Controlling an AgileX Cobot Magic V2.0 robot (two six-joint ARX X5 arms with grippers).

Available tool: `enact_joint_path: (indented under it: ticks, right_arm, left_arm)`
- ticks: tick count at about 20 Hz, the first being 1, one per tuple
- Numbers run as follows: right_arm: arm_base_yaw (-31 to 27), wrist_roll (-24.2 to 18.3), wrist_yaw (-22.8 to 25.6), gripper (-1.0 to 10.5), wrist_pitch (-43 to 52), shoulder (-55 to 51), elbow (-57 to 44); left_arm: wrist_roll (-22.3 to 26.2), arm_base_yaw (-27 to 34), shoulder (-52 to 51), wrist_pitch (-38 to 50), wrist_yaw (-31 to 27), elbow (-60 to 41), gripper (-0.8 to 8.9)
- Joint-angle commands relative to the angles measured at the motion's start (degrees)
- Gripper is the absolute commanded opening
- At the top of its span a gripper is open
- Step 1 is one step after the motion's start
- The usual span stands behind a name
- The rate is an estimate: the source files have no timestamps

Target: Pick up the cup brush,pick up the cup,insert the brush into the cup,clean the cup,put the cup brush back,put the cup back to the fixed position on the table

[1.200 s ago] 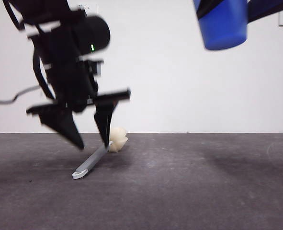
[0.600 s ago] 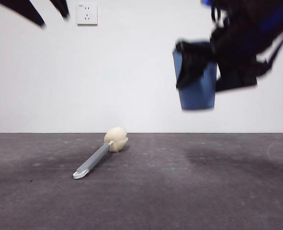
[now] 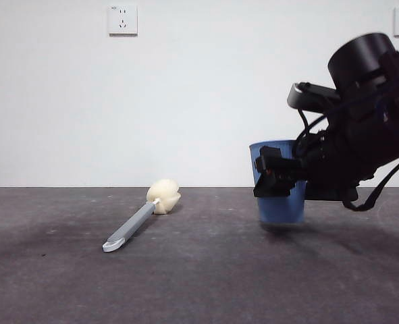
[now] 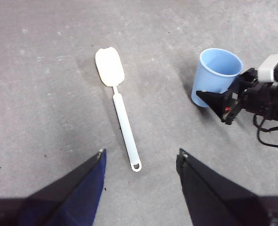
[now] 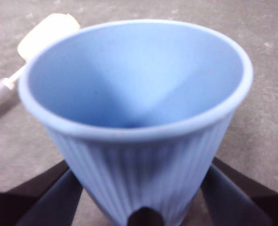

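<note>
- Jaws of right gripper (image 3: 280, 181) clamp the cup (image 3: 279, 182), now lowered almost onto the table (image 3: 206, 277); left gripper (image 4: 141, 162) half open, withdrawn upward.
- Cup brush (image 3: 140, 217) unmoved; white wall behind.

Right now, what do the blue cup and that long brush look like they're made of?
The cup looks like light blue moulded plastic: thin wall, fine vertical ribs, smooth dull sheen. The cup brush seems to have a pale grey plastic handle and a soft cream head, probably sponge or foam, judging by its rounded matte look.
</note>
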Motion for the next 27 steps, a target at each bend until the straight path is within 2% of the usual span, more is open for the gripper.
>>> enact_joint_path:
  ticks: [1, 7, 8, 10, 11, 13, 15, 20, 23, 27]
  right_arm:
    - [-0.68, -2.16, -1.18, -0.2, 2.86, 2.4, -0.31]
    - [-1.79, -3.02, -2.62, -0.2, 3.74, 6.56, -0.31]
    - [-1.57, -3.1, -2.62, 0.2, 3.65, 6.56, -0.31]
    - [-1.53, -3.08, -2.62, 1.7, 2.69, 6.54, -0.31]
    - [-1.53, -3.04, -2.62, 2.9, 1.75, 6.54, -0.31]
    - [-1.55, -3.04, -2.47, 4.3, -0.46, 6.43, -0.31]
    - [-1.55, -3.06, -2.43, 4.8, -1.46, 6.4, -0.31]
    - [-1.55, -3.04, -2.4, 5.0, -4.02, 3.23, -0.31]
    - [-1.55, -2.01, -2.27, 5.2, -11.78, -2.75, -0.31]
    - [-0.35, 5.18, -2.36, 5.1, -33.22, -17.03, -0.31]
  left_arm:
    - [0.66, -0.09, -0.13, 0.13, -0.2, -0.24, 2.59]
    - [0.66, -0.09, -0.13, 0.13, -0.24, -0.24, 2.59]
    - [0.66, -0.09, -0.13, 0.11, -0.26, -0.24, 2.59]
    - [0.68, -0.09, -0.13, 0.11, -0.26, -0.24, 2.59]
    - [0.68, -0.09, -0.13, 0.09, -0.26, -0.24, 2.59]
    - [0.68, -0.09, -0.13, 0.09, -0.26, -0.24, 2.59]
    - [0.68, -0.09, -0.13, 0.09, -0.26, -0.24, 2.59]
    - [0.7, -0.09, -0.13, -1.09, -0.24, -0.24, 2.59]
    - [0.87, -0.09, -0.13, -1.18, -0.24, -0.24, 2.59]
    - [2.45, -0.09, -0.13, -1.55, -0.04, -0.24, 2.56]
